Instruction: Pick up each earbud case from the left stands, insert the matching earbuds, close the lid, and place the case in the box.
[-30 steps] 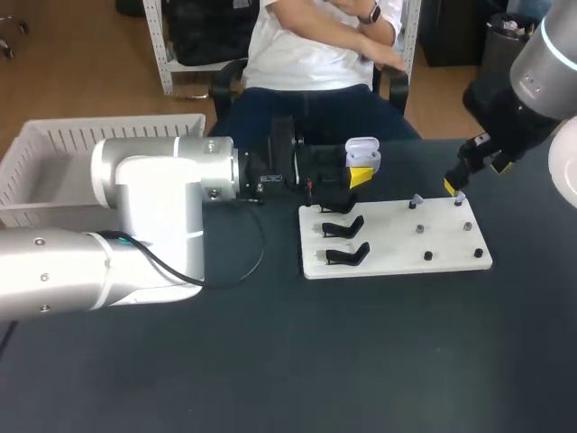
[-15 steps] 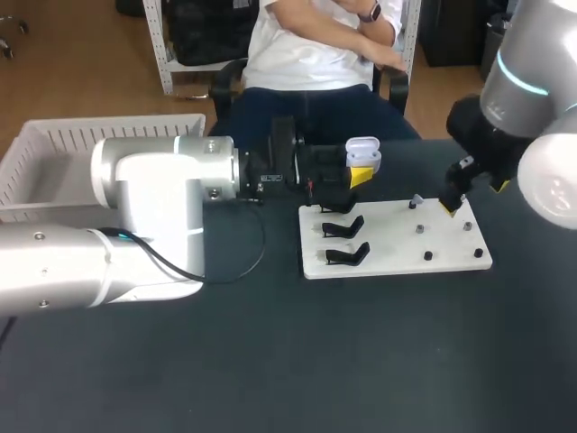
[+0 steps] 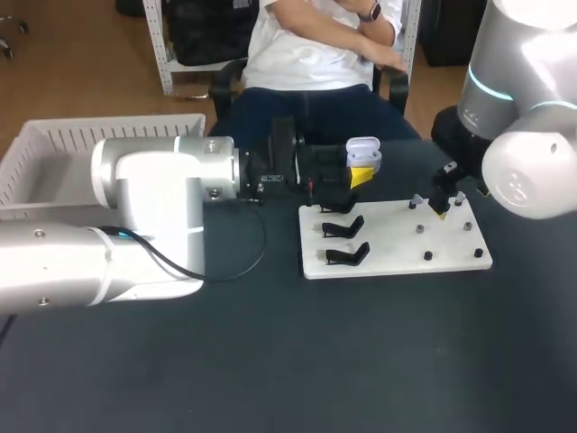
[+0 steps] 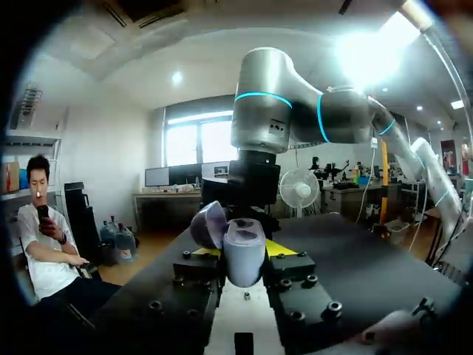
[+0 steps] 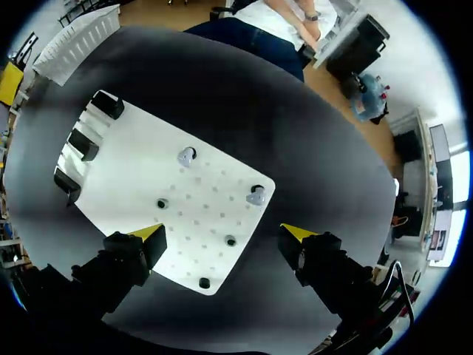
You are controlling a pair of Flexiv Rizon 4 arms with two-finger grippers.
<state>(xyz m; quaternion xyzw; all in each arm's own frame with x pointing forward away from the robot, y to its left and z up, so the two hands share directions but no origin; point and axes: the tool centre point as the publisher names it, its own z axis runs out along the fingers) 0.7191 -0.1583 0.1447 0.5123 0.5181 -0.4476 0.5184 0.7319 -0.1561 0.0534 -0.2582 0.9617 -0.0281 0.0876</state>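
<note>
The left fingers (image 4: 284, 250) were closed from both sides on the body of the open earbud case (image 4: 243, 255). Its lid (image 4: 208, 225) was swung back. In the head view the case was held in the air, just off the near-stand corner of the white pegboard (image 3: 388, 257).

The right fingers (image 5: 151, 235) were spread wide and held nothing. They hung over the pegboard with one earbud (image 5: 256, 196) just ahead of them, between the lines of the two tips. The second earbud (image 5: 187, 155) stood farther on, toward the three black stands (image 5: 83, 144), which looked empty. A few bare black pegs (image 5: 230, 240) lay under and near the fingers. The white basket (image 3: 99, 140) sat on the dark counter (image 3: 297, 361), well apart, beyond the left arm.

The earbuds were probably very light, hard and glossy, so a rounded one could squirt out of a careless pinch. The surest hold would likely be across opposite sides, low near its peg, closing gently and lifting straight up. The case seemed stiff and smooth, with the hinge as its weak spot, so gripping the body and leaving the lid free suited it.
</note>
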